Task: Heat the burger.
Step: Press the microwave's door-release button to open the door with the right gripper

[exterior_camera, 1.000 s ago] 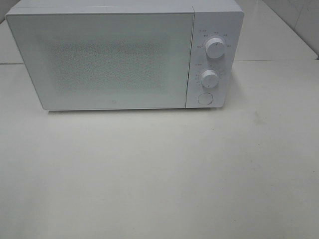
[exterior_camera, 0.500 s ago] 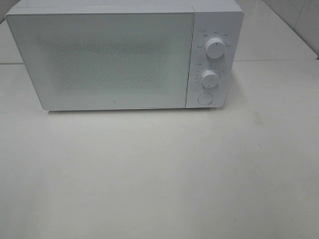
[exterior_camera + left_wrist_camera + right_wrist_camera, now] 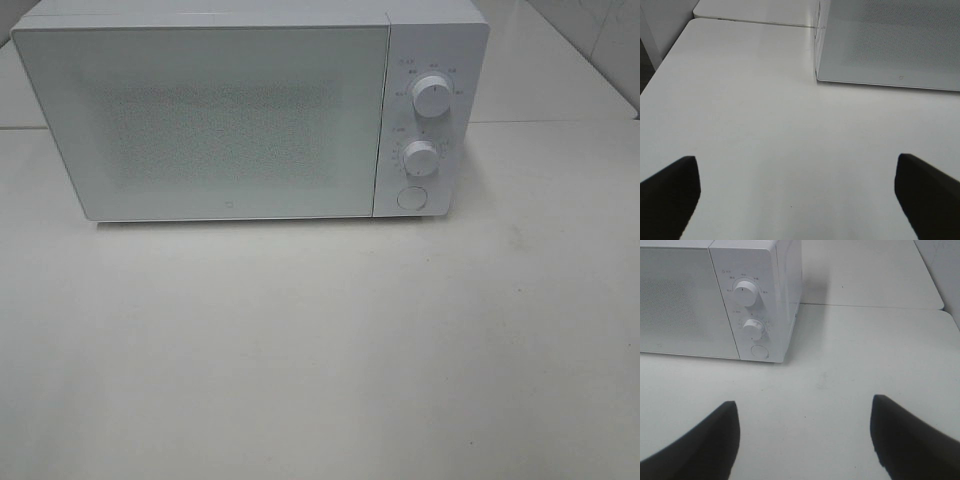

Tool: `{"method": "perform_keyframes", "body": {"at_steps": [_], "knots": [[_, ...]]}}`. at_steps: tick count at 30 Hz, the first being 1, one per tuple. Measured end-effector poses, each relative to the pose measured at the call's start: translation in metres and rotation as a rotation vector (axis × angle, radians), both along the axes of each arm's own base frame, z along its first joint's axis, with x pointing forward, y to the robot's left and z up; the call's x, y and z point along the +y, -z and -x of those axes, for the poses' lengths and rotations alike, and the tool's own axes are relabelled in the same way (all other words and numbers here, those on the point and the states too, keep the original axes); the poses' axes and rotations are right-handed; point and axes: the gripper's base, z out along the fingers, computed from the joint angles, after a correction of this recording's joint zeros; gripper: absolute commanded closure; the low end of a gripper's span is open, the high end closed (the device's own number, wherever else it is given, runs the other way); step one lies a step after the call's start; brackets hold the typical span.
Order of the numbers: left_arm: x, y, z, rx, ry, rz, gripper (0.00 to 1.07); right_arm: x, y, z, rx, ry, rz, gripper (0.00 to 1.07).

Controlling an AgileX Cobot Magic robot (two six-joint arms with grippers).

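One microwave (image 3: 468, 60), door (image 3: 200, 120) closed, contents hidden, left pincer (image 3: 795, 160) apart, right pincer (image 3: 804, 401) apart, both empty

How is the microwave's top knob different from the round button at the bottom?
The top knob sticks out from the microwave; the round button lies almost flat. The top knob has small markings around it; the round button has none. Both are round and white.
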Motion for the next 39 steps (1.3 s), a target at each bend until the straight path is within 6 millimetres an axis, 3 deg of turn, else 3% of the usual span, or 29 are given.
{"method": "perform_keyframes", "body": {"at_steps": [16, 24, 28, 34, 39], "knots": [[0.000, 0.000, 0.000, 0.000, 0.000, 0.000, 0.09, 0.005, 0.007, -0.076, 0.000, 0.026, 0.000, 0.36], [0.000, 0.000, 0.000, 0.000, 0.000, 0.000, 0.09, 0.006, 0.015, -0.102, -0.017, 0.036, 0.000, 0.36], [0.000, 0.000, 0.000, 0.000, 0.000, 0.000, 0.09, 0.007, 0.022, -0.121, -0.025, 0.043, 0.000, 0.36], [0.000, 0.000, 0.000, 0.000, 0.000, 0.000, 0.09, 0.008, 0.031, -0.133, -0.007, 0.055, -0.013, 0.36], [0.000, 0.000, 0.000, 0.000, 0.000, 0.000, 0.09, 0.009, 0.049, -0.154, -0.025, 0.068, -0.018, 0.36]]}}
